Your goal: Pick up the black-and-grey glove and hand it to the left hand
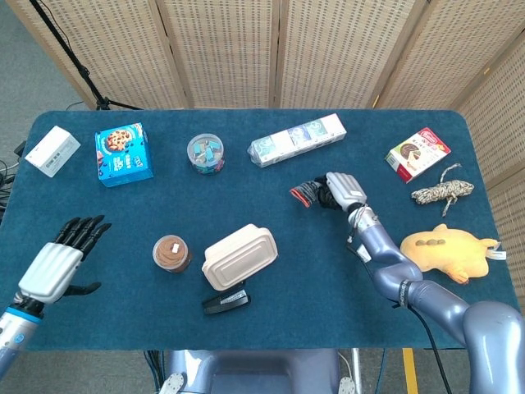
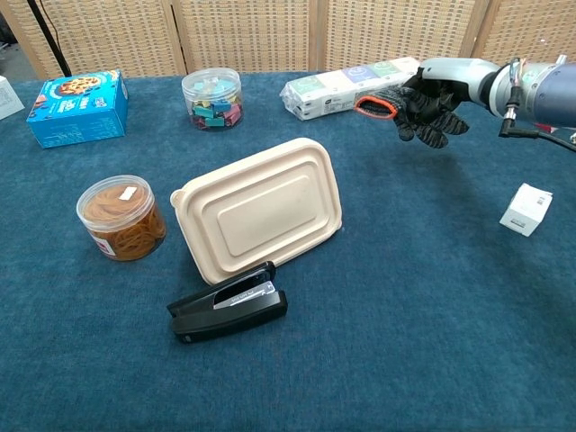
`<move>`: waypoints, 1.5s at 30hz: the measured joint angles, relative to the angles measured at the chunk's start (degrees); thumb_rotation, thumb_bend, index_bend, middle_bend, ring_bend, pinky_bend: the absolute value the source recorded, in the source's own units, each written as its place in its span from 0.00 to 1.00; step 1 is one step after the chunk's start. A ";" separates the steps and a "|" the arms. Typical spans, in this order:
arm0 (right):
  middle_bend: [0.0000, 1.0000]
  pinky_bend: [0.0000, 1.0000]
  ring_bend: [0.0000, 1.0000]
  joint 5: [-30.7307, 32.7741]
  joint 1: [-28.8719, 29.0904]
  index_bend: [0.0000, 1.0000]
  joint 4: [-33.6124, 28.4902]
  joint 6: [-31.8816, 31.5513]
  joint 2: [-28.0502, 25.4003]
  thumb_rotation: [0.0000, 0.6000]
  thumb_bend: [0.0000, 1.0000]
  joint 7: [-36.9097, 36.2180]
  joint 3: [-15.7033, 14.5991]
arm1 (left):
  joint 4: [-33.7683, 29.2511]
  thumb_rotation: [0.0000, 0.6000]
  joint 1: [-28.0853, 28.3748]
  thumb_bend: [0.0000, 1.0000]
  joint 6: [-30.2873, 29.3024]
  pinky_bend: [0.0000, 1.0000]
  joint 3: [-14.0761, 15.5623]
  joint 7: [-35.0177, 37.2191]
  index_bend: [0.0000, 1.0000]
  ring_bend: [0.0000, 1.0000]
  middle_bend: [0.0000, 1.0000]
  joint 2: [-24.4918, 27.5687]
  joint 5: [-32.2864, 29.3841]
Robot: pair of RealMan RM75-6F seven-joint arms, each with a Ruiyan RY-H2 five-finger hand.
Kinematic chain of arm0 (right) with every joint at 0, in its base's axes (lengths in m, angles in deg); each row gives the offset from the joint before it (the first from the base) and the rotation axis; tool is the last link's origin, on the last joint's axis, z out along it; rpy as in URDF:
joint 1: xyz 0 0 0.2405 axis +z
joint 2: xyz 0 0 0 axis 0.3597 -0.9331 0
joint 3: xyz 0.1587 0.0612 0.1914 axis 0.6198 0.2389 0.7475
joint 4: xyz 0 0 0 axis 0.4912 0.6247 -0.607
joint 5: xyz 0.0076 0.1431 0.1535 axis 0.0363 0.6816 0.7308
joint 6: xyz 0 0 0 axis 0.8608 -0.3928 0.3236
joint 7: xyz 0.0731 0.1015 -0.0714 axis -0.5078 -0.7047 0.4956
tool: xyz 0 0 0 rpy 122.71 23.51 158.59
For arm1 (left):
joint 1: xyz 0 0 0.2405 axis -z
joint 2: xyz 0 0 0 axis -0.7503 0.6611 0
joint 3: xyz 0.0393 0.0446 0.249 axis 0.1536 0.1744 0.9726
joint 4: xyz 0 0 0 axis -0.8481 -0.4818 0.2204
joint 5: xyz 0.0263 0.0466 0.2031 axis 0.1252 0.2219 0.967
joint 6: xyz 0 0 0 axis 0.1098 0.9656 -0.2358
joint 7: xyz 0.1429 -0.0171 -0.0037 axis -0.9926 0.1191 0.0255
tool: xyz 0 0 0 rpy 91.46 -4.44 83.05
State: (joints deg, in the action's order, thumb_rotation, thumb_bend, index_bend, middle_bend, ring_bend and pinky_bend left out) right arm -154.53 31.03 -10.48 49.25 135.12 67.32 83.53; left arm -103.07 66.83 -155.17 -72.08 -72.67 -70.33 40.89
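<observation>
Fingers of the right hand (image 1: pixel 344 190) grasp the glove (image 2: pixel 416 106), cuff pointing frame-left toward the left hand (image 1: pixel 59 263), released, lower left.

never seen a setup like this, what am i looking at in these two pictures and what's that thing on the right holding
You are seeing a two-armed robot at a table covered in blue cloth. Each arm ends in a mechanical hand with fingers. One picture comes from a camera on the robot's head, looking down; the other from its chest, looking across the table.

The right hand grips a black-and-grey glove with an orange cuff, lifted off the cloth. The left hand holds nothing, with its fingers spread, at the table's near left edge.

Lying around are a beige lidded container, a black stapler, a jar of rubber bands, a tub of clips, a blue cookie box, a long tissue pack, a yellow plush toy and a bundle of rope.
</observation>
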 measured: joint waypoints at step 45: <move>0.51 0.45 0.39 39.58 8.06 0.54 -43.59 -21.47 -3.78 1.00 0.84 31.34 5.43 | -11.48 1.00 23.47 0.00 22.24 0.00 -7.16 0.24 0.00 0.00 0.00 -3.32 -11.45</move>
State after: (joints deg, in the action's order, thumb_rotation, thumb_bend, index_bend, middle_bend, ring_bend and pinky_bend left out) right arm -114.95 39.09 -54.08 27.79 131.34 98.66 88.96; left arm -114.55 90.29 -132.93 -79.24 -72.42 -73.65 29.44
